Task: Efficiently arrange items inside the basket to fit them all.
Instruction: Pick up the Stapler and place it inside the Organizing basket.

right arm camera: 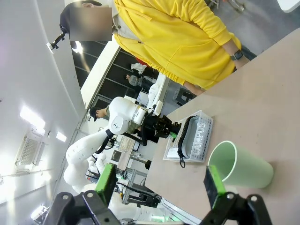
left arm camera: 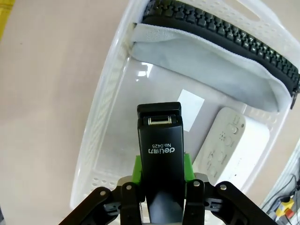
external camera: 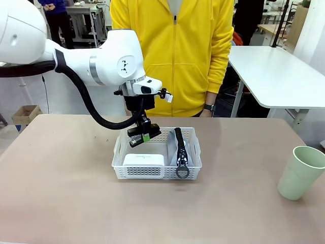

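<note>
Stapler hung in left jaws over basket; next: lower into gap beside box. Right jaws stood wide.

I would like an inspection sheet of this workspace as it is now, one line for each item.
Surface: beige tabletop, no spills seen.
Job's things: shallow white perforated plastic basket holds small white rectangular box and grey fabric pouch with black zipper; pale green plastic cup stands on the tabletop outside it.
Clutter: nothing seen.
Grippers: left gripper shut on black stapler over the basket; right gripper open, empty, facing the cup.
Cables: black hose along left arm.
Surroundings: person in yellow jacket at far side; white table behind.
</note>
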You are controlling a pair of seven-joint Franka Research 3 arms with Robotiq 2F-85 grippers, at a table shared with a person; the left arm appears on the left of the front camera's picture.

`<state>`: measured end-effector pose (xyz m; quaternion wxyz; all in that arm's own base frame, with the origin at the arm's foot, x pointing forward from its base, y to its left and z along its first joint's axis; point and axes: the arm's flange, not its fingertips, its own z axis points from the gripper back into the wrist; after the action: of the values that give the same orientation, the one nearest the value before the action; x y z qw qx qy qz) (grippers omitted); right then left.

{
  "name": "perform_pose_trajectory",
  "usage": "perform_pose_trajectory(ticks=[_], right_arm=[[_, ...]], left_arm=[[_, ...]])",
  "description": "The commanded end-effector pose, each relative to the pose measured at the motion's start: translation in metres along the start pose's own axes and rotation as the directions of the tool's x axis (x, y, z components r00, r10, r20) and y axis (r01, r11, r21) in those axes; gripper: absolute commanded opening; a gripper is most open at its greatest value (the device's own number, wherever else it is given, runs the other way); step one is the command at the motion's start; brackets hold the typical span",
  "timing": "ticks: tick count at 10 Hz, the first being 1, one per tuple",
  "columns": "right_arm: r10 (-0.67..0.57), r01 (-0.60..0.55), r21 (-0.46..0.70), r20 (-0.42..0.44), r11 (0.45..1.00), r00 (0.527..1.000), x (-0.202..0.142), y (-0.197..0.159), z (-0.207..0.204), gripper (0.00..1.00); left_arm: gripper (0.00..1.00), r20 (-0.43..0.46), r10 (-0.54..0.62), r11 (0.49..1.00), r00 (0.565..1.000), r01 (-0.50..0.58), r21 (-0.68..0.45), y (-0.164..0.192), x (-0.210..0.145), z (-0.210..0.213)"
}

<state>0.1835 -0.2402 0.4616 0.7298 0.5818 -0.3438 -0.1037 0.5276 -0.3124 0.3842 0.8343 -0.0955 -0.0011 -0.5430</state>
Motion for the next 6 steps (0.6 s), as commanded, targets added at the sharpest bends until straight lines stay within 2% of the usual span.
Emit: perform_pose_trajectory(ticks=[1,4,6], right_arm=[[0.027,-0.027,0.018,0.015,0.999,1.000,0.002,0.001,0.000,1.00],[0.027,-0.027,0.018,0.015,0.999,1.000,0.002,0.001,0.000,1.00],[0.027,-0.027,0.018,0.015,0.999,1.000,0.002,0.001,0.000,1.00]], left_arm=[[0.37,-0.002,0.043,0.999,0.999,-0.043,-0.011,-0.001,0.001,-0.007],[0.37,-0.022,0.054,0.997,0.998,-0.055,-0.046,0.000,0.000,-0.032],[0.37,-0.031,0.068,0.998,0.997,-0.068,0.013,0.001,0.002,-0.044]])
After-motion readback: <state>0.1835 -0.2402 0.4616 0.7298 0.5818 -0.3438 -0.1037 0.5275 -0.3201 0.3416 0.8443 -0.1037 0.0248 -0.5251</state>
